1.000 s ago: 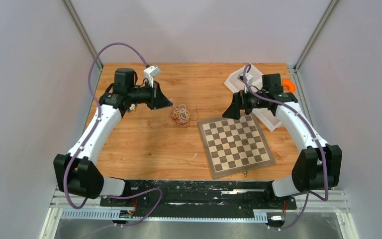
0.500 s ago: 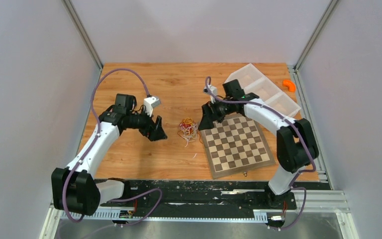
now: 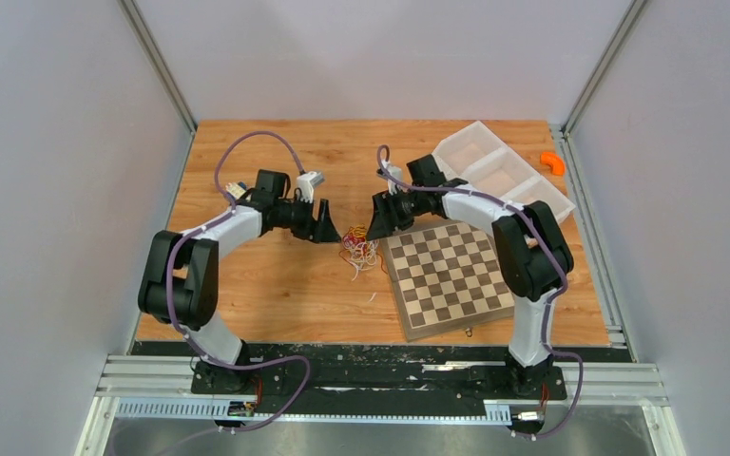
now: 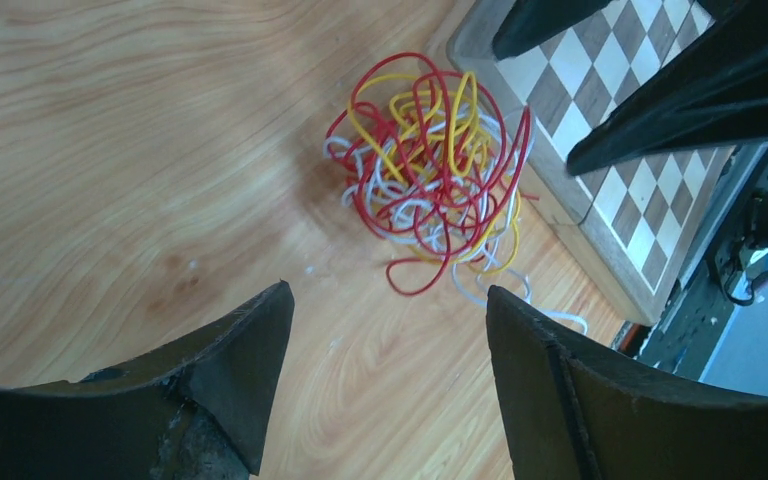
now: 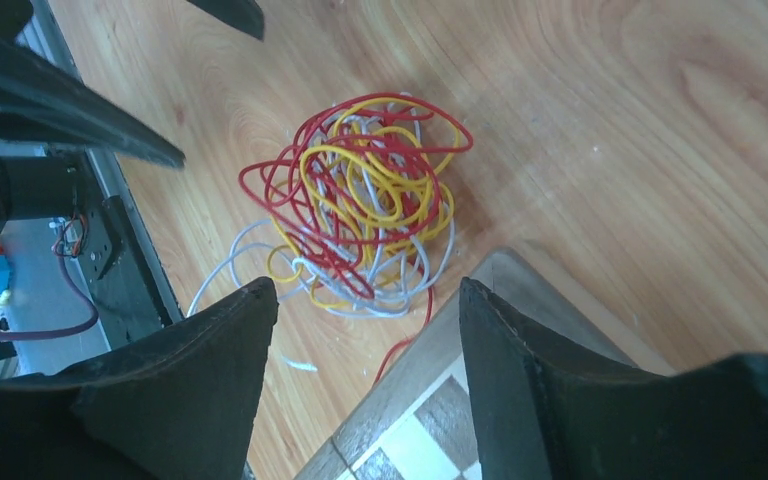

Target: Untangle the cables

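Fingers (image 4: 230, 380) of the left gripper (image 4: 388, 300) stand spread wide with nothing between them, and the tips point at the cables (image 4: 430, 170), which lie just ahead of them on the table (image 3: 276, 285). The right gripper (image 5: 365, 290) faces the same bundle from the other side, its fingers (image 5: 560, 400) likewise spread and holding nothing; in its wrist view the nearest loops of the cables (image 5: 365, 205) fall about level with its tips. From above, the left gripper (image 3: 326, 228) and the right gripper (image 3: 377, 223) sit close on either side of the cables (image 3: 359, 245), neither seen to touch them. The cables are a tight knot of red, yellow and white wire resting just beside the far left corner of the chessboard (image 3: 451, 275). A few white ends trail out toward the near side, and one red strand reaches the board's edge. A clear tray (image 3: 504, 171) lies beyond the board.
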